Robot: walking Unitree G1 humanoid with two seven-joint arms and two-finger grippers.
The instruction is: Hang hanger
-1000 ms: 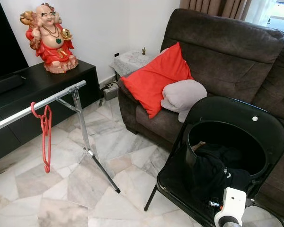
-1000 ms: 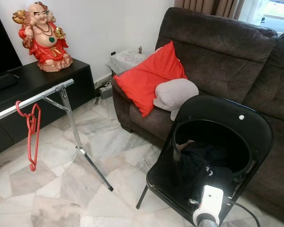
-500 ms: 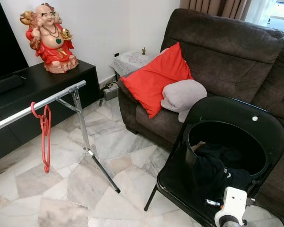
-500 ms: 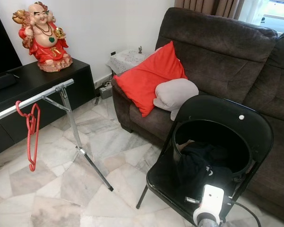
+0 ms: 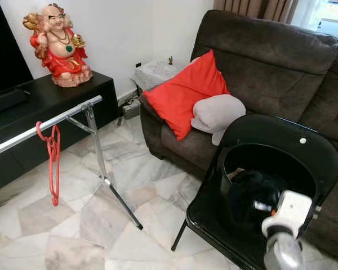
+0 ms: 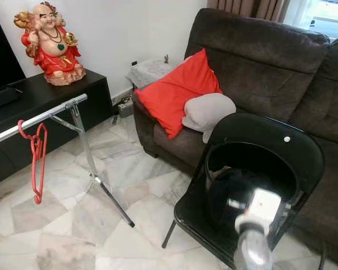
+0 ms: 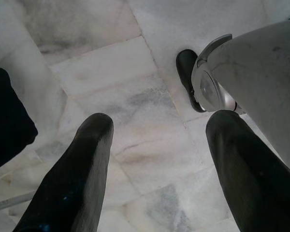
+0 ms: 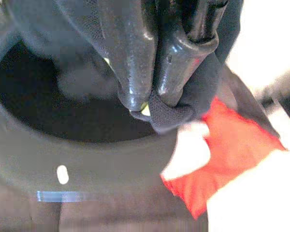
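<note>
Gripping dark garment [image 8: 183, 104], blurred.

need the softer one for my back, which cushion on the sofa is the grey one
The grey cushion is the rounded one lying low on the seat of the sofa, in front of the red cushion, which is larger, square and propped upright.

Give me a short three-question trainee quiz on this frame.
1. True or false: the red hanger hangs on the rail.
2. What does the right hand pinch? A) dark cloth B) the red cushion C) the rail
3. Fill in: the black bucket sits on a folding ____.

Key: 1 true. 2 A, dark cloth held over the bucket. 3 chair.
</note>
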